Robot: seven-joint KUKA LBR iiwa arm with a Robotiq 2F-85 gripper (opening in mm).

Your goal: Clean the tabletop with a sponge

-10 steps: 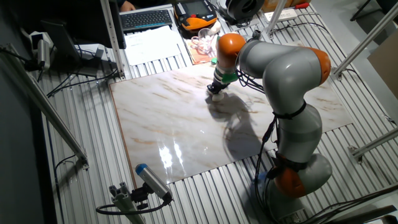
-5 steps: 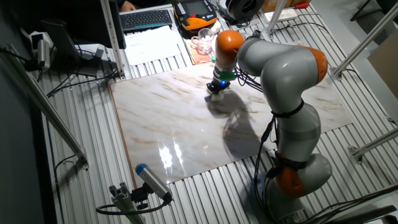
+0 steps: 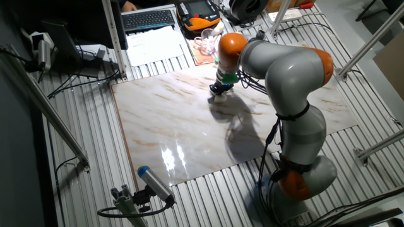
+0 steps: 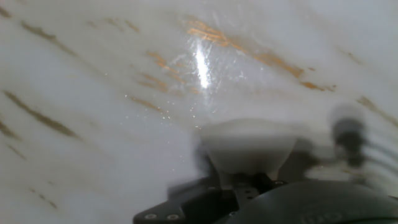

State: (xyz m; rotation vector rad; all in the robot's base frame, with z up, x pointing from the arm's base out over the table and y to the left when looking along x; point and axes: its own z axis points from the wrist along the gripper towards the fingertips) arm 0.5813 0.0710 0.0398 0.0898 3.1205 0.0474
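The tabletop (image 3: 183,126) is a glossy white-beige marble slab with brown veins; it fills the hand view (image 4: 93,93). My gripper (image 3: 220,90) points down at the slab's far middle part. The sponge (image 3: 219,94) is a small cream-white block under the gripper, pressed onto the marble. In the hand view the sponge (image 4: 249,146) shows blurred, held between the black fingers (image 4: 239,182) at the bottom. The gripper (image 4: 249,177) is shut on it.
Ribbed grey metal surrounds the slab. A keyboard (image 3: 148,19), papers (image 3: 154,44) and an orange device (image 3: 199,16) lie behind it. A blue-tipped tool (image 3: 154,183) rests near the slab's front left corner. Slanted metal bars (image 3: 50,113) stand at the left.
The gripper with the sponge has not moved. Nothing else has moved.
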